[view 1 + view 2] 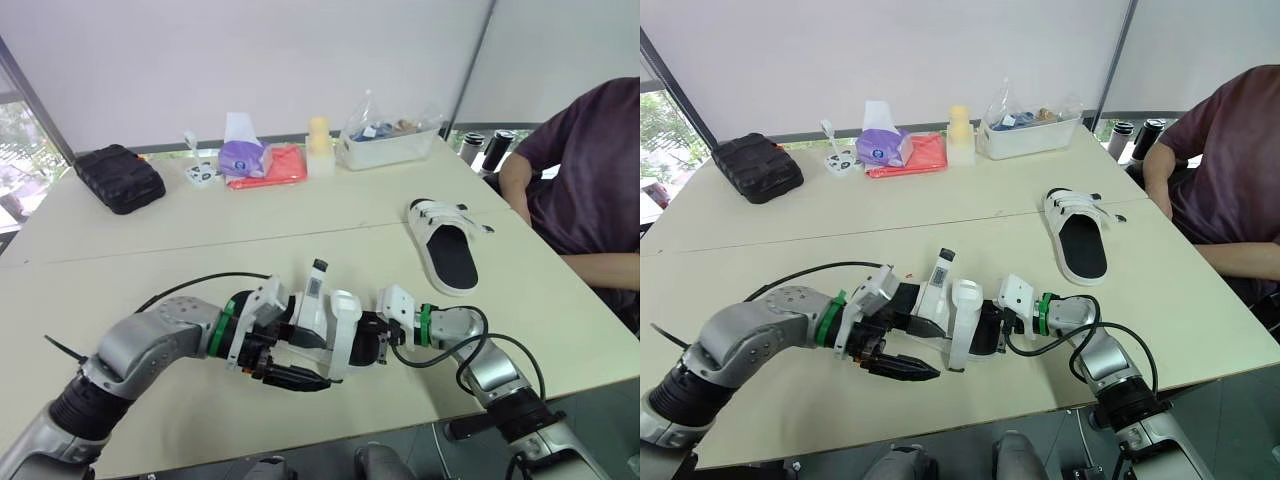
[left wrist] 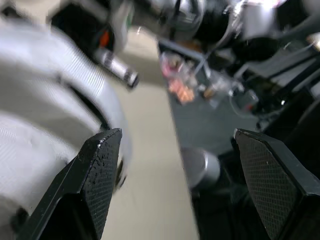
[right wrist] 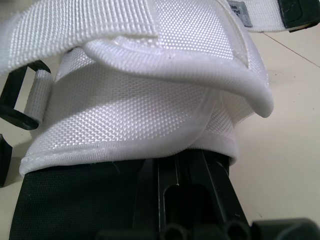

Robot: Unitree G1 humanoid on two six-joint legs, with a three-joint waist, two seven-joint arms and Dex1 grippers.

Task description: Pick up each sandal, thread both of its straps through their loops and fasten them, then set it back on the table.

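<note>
One white sandal with a black sole (image 1: pixel 328 325) is held upright just above the table's front edge, between my two arms. My right gripper (image 1: pixel 372 338) is shut on its black sole end; in the right wrist view its white woven straps (image 3: pixel 150 100) and a black loop (image 3: pixel 17 100) sit close up. My left gripper (image 1: pixel 293 377) hangs open just above the left part of the sandal, nothing between its fingers (image 2: pixel 100 170), the white strap (image 2: pixel 45 115) beside it. The second sandal (image 1: pixel 445 245) lies flat on the table at the right, sole down.
Along the table's far edge stand a black pouch (image 1: pixel 120 177), a purple tissue pack (image 1: pixel 243 157), a red packet (image 1: pixel 280 166), a yellow bottle (image 1: pixel 320 146) and a clear box (image 1: pixel 390 140). A person (image 1: pixel 585 190) sits at the right, close to the second sandal.
</note>
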